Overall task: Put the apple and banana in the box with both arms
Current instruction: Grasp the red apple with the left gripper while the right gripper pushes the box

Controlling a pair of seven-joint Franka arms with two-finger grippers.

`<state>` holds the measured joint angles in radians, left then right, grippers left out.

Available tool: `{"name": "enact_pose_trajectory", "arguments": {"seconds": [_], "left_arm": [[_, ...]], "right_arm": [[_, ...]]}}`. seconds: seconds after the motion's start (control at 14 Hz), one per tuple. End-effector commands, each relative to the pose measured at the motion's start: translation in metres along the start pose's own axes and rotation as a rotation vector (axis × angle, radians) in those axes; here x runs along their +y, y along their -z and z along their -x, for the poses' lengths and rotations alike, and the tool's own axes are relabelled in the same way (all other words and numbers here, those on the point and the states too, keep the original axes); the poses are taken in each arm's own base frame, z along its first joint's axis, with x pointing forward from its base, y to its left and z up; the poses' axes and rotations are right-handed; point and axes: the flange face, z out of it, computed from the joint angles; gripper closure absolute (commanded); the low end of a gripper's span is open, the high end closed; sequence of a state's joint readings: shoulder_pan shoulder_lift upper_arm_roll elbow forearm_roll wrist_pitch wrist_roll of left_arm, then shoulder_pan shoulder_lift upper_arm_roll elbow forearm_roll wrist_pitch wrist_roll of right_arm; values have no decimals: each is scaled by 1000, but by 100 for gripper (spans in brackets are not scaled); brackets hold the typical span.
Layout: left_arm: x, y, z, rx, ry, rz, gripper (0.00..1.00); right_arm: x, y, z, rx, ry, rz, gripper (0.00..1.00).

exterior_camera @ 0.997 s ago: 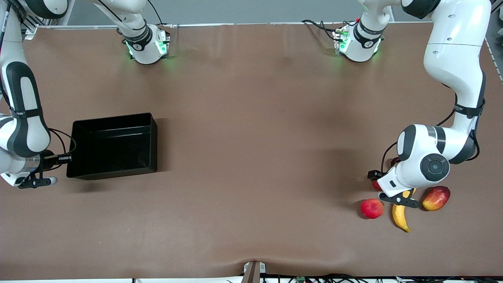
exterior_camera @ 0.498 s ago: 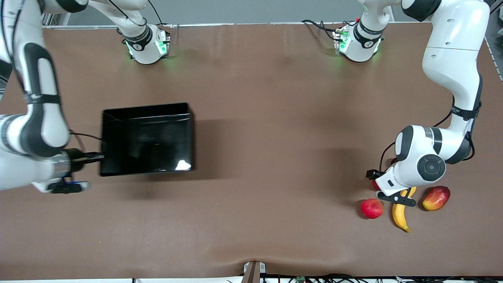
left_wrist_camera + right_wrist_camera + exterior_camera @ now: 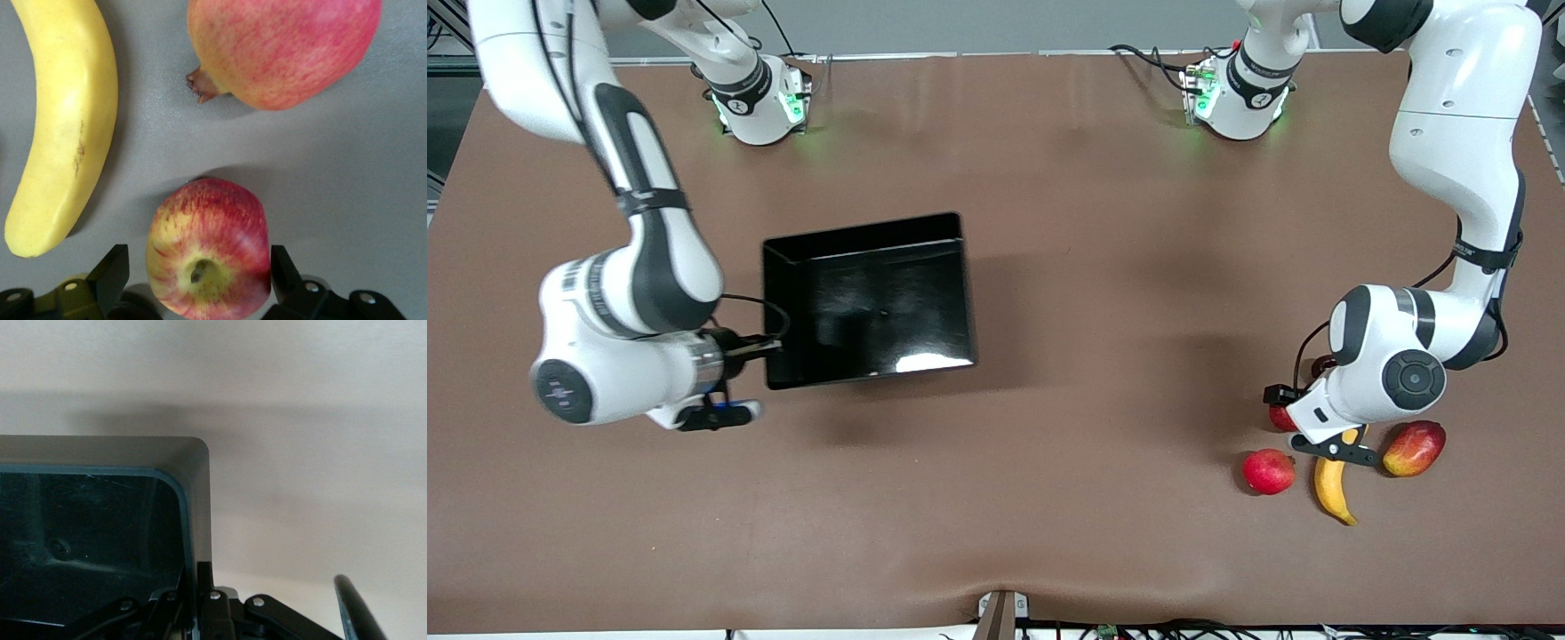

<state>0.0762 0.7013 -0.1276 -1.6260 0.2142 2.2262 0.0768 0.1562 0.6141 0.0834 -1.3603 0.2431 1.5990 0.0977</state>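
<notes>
The black box is held by one end wall, lifted a little off the table near its middle. My right gripper is shut on that wall; the right wrist view shows its fingers pinching the rim. The streaked red-yellow apple lies stem dimple up between the open fingers of my left gripper, with a gap on one side only. In the front view that gripper is low over the apple, which the wrist mostly hides. The yellow banana lies beside the apple.
An evenly pinkish-red fruit lies nearer to the front camera than the apple. A red-yellow mango-like fruit lies beside the banana toward the left arm's end. The brown table spreads between the box and the fruits.
My right arm has carried the box from the right arm's end toward the middle of the table. My left gripper has stayed over the apple, barely shifting.
</notes>
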Motion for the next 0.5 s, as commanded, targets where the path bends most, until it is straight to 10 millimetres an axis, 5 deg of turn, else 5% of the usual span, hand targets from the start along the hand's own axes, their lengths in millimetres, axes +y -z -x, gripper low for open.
{"name": "enact_pose_trajectory", "arguments": {"seconds": [0.0, 0.07, 0.28, 0.43], "left_arm": [[0, 4, 0, 17, -9, -5, 79], [2, 3, 1, 14, -10, -5, 100], [2, 11, 0, 20, -22, -10, 100], [3, 34, -2, 48, -23, -19, 100]], "right_arm": [[-60, -20, 2, 25, -80, -7, 100], [-86, -35, 3, 30, -89, 8, 100], [-116, -76, -3, 45, -98, 1, 100], [-139, -102, -6, 59, -117, -53, 100]]}}
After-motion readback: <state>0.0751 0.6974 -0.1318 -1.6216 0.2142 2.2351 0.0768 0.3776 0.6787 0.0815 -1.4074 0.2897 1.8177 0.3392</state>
